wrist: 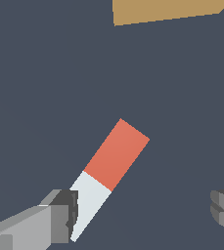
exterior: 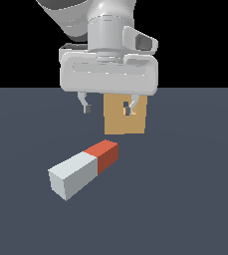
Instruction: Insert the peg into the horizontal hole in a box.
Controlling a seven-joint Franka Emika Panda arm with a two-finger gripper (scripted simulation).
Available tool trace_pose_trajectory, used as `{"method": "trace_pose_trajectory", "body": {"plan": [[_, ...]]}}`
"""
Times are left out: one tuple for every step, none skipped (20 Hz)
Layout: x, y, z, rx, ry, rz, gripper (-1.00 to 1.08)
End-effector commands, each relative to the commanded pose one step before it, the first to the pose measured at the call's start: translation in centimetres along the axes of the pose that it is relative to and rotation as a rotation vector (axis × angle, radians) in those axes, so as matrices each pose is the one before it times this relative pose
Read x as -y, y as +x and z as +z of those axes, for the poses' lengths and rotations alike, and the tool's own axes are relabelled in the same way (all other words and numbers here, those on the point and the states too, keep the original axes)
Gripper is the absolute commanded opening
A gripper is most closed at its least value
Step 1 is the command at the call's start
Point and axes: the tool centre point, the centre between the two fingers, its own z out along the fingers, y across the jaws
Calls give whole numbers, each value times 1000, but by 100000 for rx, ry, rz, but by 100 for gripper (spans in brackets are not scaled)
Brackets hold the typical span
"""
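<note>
Dark floor [exterior: 185,199]; hole [exterior: 131,110] in exterior view only.

Not a real room at all, this is plainly a rendered sim scene. The floor [exterior: 185,209] is one flat slate-blue sheet with no texture, seams or edges, and behind it in the exterior view there's just solid black, no walls or furniture. Everything on it is a plain-coloured block: the peg [exterior: 83,168] is pure grey-white and red-orange, the box [exterior: 116,124] a flat tan with razor-sharp corners. The arm's gripper [exterior: 108,108] looks smooth and plasticky, with no wear, dirt or real lighting clutter anywhere.
</note>
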Motion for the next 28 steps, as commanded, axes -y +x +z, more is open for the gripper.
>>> {"method": "trace_pose_trajectory", "body": {"plan": [[-1,-1,1,0,0,0,100],[8,-12,10,-1,-10,97,100],[22,-46,35,-9,-24,308,100],[37,-75,59,-15,-39,510,100],[52,-106,82,-20,-55,715,100],[68,-135,106,-26,-70,918,100],[83,-165,129,-32,-86,1123,100],[98,-195,152,-38,-101,1327,100],[114,-224,176,-44,-117,1530,100],[129,-254,200,-49,-132,1734,100],[145,-284,223,-55,-148,1938,100],[161,-313,247,-61,-164,2141,100],[177,-343,270,-67,-179,2346,100],[193,-372,294,-73,-195,2548,100],[209,-401,318,-78,-211,2751,100],[226,-431,342,-84,-226,2955,100],[242,-460,366,-90,-242,3158,100],[260,-488,390,-96,-258,3360,100],[271,-507,406,-100,-268,3494,100],[259,-482,388,-95,-255,3328,100],[244,-452,365,-90,-240,3126,100],[229,-422,343,-84,-224,2924,100],[215,-391,320,-79,-208,2721,100],[200,-362,298,-74,-193,2521,100],[184,-333,275,-69,-177,2322,100],[169,-303,253,-64,-162,2121,100],[154,-272,230,-60,-145,1918,100],[139,-242,207,-55,-129,1716,100]]}}
